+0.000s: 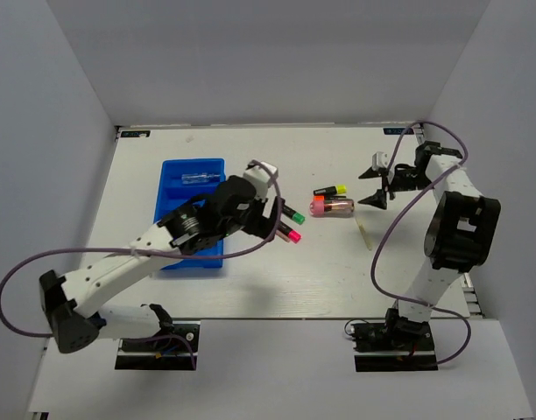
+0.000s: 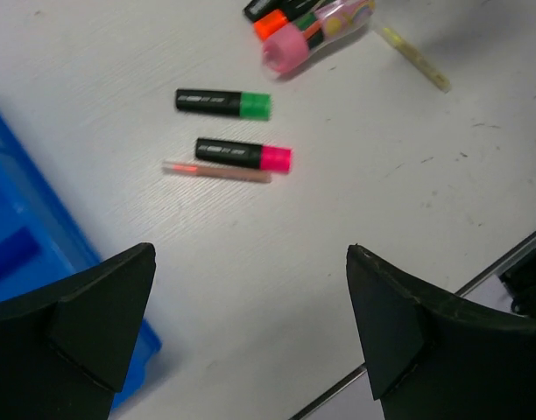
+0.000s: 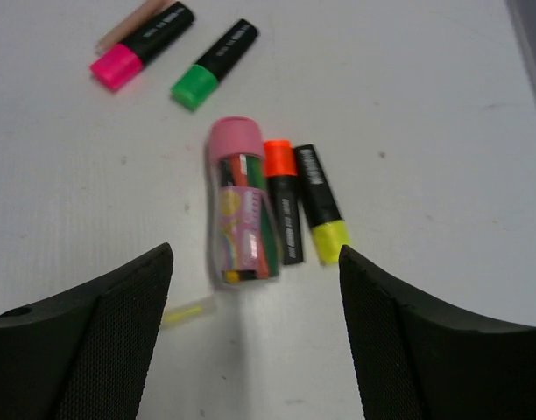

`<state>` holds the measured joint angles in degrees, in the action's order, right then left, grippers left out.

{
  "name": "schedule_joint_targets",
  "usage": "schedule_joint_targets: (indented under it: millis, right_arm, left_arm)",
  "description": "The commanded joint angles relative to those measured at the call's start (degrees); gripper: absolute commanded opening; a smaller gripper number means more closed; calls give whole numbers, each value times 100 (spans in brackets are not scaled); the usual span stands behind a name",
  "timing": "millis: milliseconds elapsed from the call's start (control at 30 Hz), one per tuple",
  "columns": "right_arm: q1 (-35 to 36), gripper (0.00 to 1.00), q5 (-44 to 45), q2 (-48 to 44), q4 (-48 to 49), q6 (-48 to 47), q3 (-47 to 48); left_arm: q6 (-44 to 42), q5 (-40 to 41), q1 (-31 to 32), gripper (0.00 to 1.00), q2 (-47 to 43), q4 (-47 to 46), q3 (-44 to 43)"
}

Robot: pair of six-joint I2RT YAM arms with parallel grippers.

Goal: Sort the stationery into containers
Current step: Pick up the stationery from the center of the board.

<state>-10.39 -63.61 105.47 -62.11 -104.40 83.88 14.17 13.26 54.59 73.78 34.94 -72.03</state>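
The blue tray (image 1: pixel 174 168) lies at the left and holds a clear-blue tube (image 1: pixel 201 178). My left gripper (image 1: pixel 277 219) is open and empty, just right of the tray (image 2: pixel 23 254), above bare table (image 2: pixel 250 254). Ahead of it lie a green-capped highlighter (image 2: pixel 222 103), a pink-capped highlighter (image 2: pixel 243 154) and a thin pink stick (image 2: pixel 215 171). My right gripper (image 1: pixel 379 188) is open and empty (image 3: pixel 255 254). It hovers near a pink-capped tube (image 3: pixel 240 206), an orange-capped highlighter (image 3: pixel 283 201), a yellow-capped highlighter (image 3: pixel 320 203) and a pale-yellow stick (image 3: pixel 187 311).
White walls enclose the table on the left, back and right. The table's front edge (image 2: pixel 496 262) runs well clear of my left gripper. Purple cables loop from both arms over the table.
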Motion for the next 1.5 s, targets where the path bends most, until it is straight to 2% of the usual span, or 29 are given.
schedule_joint_targets:
  millis: [0,33,167,233,300,600,867,1067,1200,1300,1333,1367,1433,1467]
  right_arm:
    - [413,79,180,-184,143,-311,-502]
    - [494,79,331,-202,546,-344,-626]
    - [819,79,877,87,497,-301,-549]
    - [925,79,1043,88,777,234,-696]
    - [1030,81,1245,-17,1480,751,-968]
    - [1505,83,2441,140,2694,1606,-1427]
    - [1751,83,3240,325,2898,1879,-1330]
    - [1891,70,3707,501,2151,1581,-1031]
    - [2041,65,4093,351,2343,1668,-1435]
    - [2208,46,4322,325,2528,1712,-1655]
    - [2252,37,4418,290,2537,1704,-1699]
    - [2296,23,4454,264,2615,1704,-1795]
    - [2375,12,4489,176,2668,1704,-1953]
    - [2401,2,4489,89,2625,1695,-1980]
  left_arm:
    - [261,520,-62,100,-503,487,687]
    - [296,537,-71,100,-818,601,777]
    - [507,555,-80,100,-1295,848,1112]
    - [551,564,-80,100,-1427,927,1217]
    - [578,564,-80,100,-1568,927,1348]
    - [666,432,-71,100,-1630,936,1499]
    - [736,423,-71,100,-1735,918,1578]
    - [789,380,-71,100,-1841,962,1578]
    - [824,371,-62,100,-1849,954,1604]
    - [841,379,-36,100,-1867,962,1578]
    - [859,423,8,100,-1902,997,1561]
    - [859,432,17,100,-1911,1006,1534]
    - [868,502,78,100,-1964,1120,1438]
    - [859,529,87,100,-1981,1181,1411]
